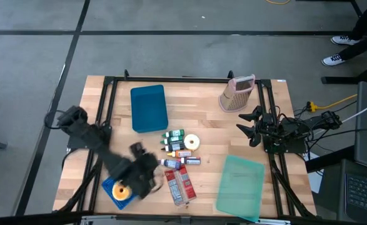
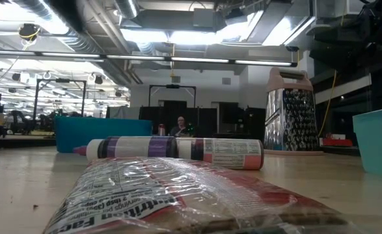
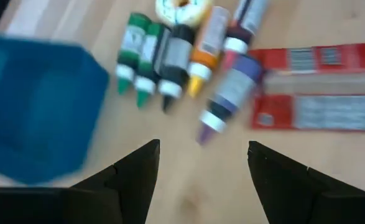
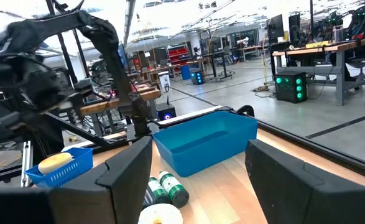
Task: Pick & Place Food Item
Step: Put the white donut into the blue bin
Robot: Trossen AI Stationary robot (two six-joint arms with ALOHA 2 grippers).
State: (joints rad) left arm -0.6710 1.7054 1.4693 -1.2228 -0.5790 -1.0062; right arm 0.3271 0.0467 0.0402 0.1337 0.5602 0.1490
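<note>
A yellow, ring-shaped food item (image 1: 120,190) (image 4: 55,163) lies in a small blue basket (image 1: 110,186) at the table's near left. My left gripper (image 1: 147,157) (image 3: 204,146) hangs open above the table just right of the basket. It points toward a row of small bottles (image 1: 175,147) (image 3: 182,53) and holds nothing. A white ring (image 1: 191,142) lies beside the bottles. My right gripper (image 1: 246,122) (image 4: 199,144) waits open at the table's right side, pointing left.
A blue tray (image 1: 149,107) (image 3: 36,106) sits at the far centre-left and a grater (image 1: 236,94) (image 2: 293,110) at the far right. Red packets (image 1: 180,185) (image 2: 177,195) lie near the front edge, with a teal bin (image 1: 239,185) to their right.
</note>
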